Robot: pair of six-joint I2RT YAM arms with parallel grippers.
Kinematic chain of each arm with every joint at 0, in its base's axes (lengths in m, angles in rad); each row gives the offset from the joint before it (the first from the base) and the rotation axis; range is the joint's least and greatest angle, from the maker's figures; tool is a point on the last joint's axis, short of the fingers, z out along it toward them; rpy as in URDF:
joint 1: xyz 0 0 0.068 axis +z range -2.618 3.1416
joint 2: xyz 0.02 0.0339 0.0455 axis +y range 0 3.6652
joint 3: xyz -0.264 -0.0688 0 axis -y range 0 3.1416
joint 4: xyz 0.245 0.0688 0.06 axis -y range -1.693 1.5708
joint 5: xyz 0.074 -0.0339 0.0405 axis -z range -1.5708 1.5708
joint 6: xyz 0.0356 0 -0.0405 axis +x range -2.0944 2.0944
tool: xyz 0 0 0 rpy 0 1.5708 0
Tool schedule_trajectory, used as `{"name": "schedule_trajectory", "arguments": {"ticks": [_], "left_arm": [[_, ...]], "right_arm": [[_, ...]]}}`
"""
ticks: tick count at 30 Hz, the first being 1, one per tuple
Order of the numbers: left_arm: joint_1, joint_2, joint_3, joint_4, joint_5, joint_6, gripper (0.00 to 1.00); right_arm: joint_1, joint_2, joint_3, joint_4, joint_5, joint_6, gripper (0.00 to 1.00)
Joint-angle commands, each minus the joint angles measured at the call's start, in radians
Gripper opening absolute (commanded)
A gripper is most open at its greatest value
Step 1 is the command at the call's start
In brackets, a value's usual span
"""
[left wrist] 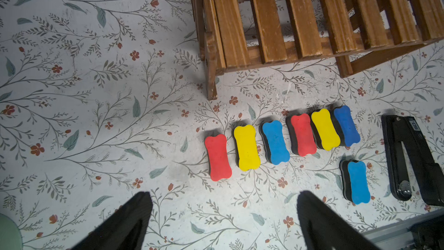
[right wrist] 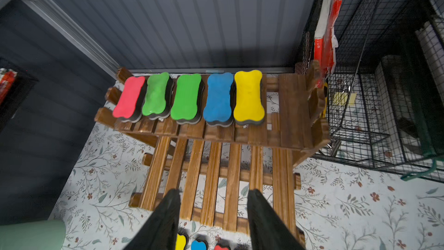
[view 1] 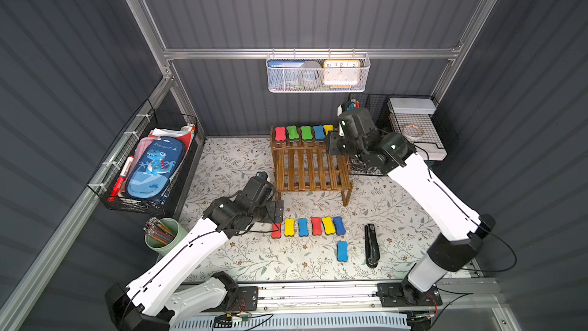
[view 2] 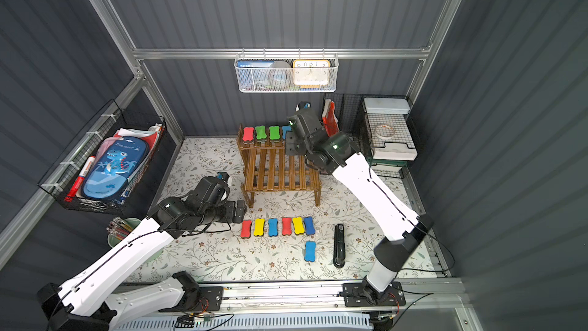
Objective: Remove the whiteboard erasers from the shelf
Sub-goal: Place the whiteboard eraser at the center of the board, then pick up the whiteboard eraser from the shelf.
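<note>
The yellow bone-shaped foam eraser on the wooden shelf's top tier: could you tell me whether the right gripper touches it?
Apart. In the right wrist view bare shelf slats separate the right gripper from the yellow foam eraser.

On the top tier of the shelf [view 1: 310, 170], at the back, five whiteboard erasers [view 1: 306, 132] side by side. Before the shelf, down on the desk [view 1: 241, 256], a row of six [view 1: 316, 226] more. Nearer still, a lone eraser [view 1: 342, 250], just left of the stapler [view 1: 371, 245].
</note>
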Motion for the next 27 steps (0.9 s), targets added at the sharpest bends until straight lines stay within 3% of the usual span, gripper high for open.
{"name": "schedule_trajectory", "arguments": {"ticks": [1,6,27], "left_arm": [[0.006,-0.014,0.007,-0.01,0.012,0.004,0.99],[0.005,-0.019,0.007,-0.013,0.017,0.004,0.99],[0.005,-0.016,-0.004,-0.014,0.002,0.01,0.99]], "right_arm": [[-0.051,0.108,0.123,-0.09,-0.055,-0.035,0.51],[-0.097,0.242,0.282,-0.155,-0.076,-0.031,0.52],[-0.16,0.343,0.358,-0.143,-0.149,-0.028,0.51]]}}
